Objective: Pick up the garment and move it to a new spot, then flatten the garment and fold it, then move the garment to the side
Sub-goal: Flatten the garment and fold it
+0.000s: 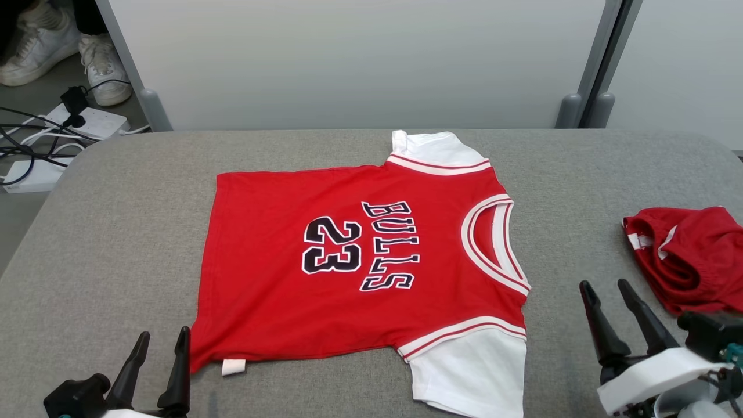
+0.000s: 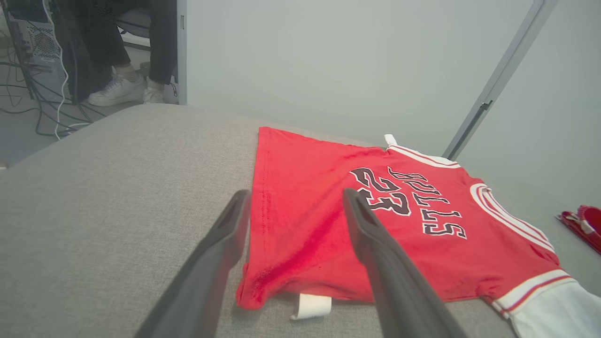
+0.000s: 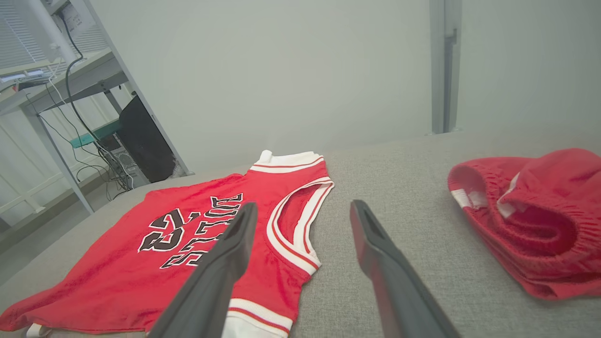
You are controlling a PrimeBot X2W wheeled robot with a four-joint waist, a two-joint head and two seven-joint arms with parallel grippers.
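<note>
A red jersey [image 1: 348, 267] with white sleeves and "BULLS 23" lettering lies spread flat on the grey table [image 1: 116, 232], collar toward the right. It also shows in the left wrist view as the jersey [image 2: 328, 225] and in the right wrist view as the jersey [image 3: 188, 244]. My left gripper [image 1: 163, 341] stands open at the lower left, just beside the jersey's hem corner, holding nothing. My right gripper [image 1: 606, 289] stands open at the lower right, apart from the collar, with nothing between its fingers.
A crumpled pair of red shorts [image 1: 688, 255] lies at the table's right edge, close to my right gripper. Beyond the far left corner sit a power strip with cables [image 1: 87, 119] and a person's white shoes [image 1: 64, 55]. A pale wall panel [image 1: 360, 58] backs the table.
</note>
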